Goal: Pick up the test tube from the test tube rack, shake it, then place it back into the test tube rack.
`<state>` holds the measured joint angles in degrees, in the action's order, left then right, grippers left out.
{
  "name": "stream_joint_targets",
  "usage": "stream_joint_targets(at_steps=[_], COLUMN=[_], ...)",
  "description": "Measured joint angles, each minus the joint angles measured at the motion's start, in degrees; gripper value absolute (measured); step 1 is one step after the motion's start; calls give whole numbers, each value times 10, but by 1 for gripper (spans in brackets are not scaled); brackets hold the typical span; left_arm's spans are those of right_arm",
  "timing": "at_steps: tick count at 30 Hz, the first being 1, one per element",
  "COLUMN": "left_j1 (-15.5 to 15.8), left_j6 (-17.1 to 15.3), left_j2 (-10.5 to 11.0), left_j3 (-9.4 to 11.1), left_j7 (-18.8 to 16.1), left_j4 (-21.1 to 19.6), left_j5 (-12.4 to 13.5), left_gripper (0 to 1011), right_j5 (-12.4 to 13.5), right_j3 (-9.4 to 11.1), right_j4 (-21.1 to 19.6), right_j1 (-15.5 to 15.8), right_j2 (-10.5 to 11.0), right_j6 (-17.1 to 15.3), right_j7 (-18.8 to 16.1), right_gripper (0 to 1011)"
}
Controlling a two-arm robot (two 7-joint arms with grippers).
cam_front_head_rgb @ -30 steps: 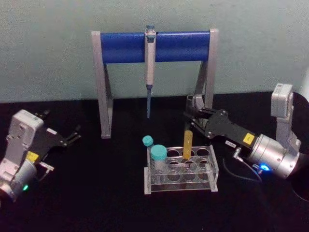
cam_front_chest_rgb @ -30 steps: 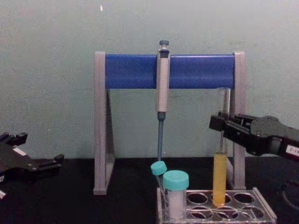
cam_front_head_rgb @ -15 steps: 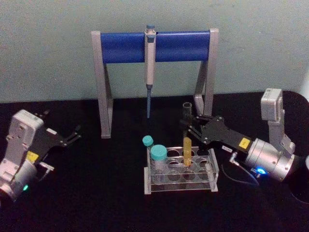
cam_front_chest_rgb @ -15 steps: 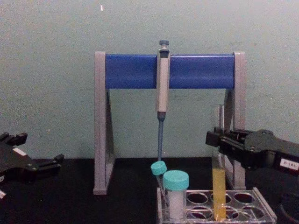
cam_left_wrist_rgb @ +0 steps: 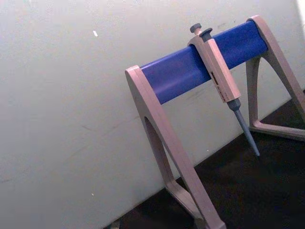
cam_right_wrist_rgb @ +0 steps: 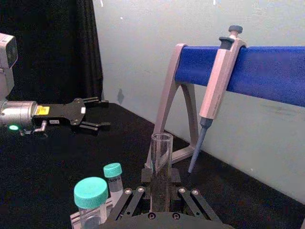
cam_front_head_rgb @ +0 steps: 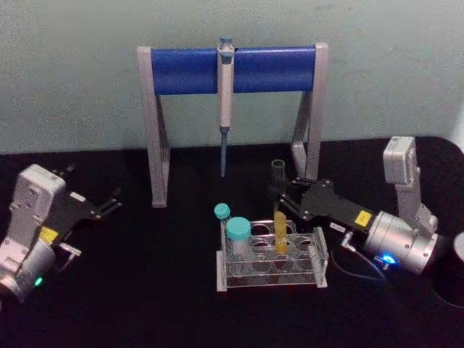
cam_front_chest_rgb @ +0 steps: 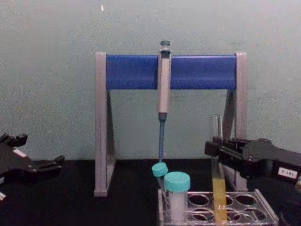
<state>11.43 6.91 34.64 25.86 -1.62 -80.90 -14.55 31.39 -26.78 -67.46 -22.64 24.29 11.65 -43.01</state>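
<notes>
The test tube (cam_front_head_rgb: 278, 190), long clear glass with yellow liquid at the bottom, stands upright with its lower end inside a middle hole of the clear test tube rack (cam_front_head_rgb: 320, 255). My right gripper (cam_front_head_rgb: 283, 194) reaches in from the right and is shut on the test tube's glass above the liquid. From the chest, the test tube (cam_front_chest_rgb: 216, 126) rises out of the rack (cam_front_chest_rgb: 265, 209), held by the right gripper (cam_front_chest_rgb: 214, 149). In the right wrist view the test tube (cam_right_wrist_rgb: 161, 155) stands between the fingers (cam_right_wrist_rgb: 145, 175). My left gripper (cam_front_head_rgb: 109, 204) is parked open at the far left.
Two teal-capped tubes (cam_front_head_rgb: 238, 230) stand at the rack's left end. Behind the rack is a grey-and-blue pipette stand (cam_front_head_rgb: 188, 70) with a pipette (cam_front_head_rgb: 225, 94) hanging from its bar. The black table continues left and in front of the rack.
The right gripper has come down and slightly left with the test tube, sinking its yellow end from above the rack into a hole. The left arm has stayed still.
</notes>
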Motion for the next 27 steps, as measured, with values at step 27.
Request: stream_joint_targets(at_steps=[27], left_j1=[0], left_j6=[0], left_j2=[0], left_j3=[0], left_j7=[0], left_j4=[0], left_j5=[0], left_gripper=[1001], right_j5=[-8], right_j3=[-2], right_j4=[-1], right_j1=[0], right_j2=[-1], right_j6=[-6], right_j7=[6], right_gripper=[232])
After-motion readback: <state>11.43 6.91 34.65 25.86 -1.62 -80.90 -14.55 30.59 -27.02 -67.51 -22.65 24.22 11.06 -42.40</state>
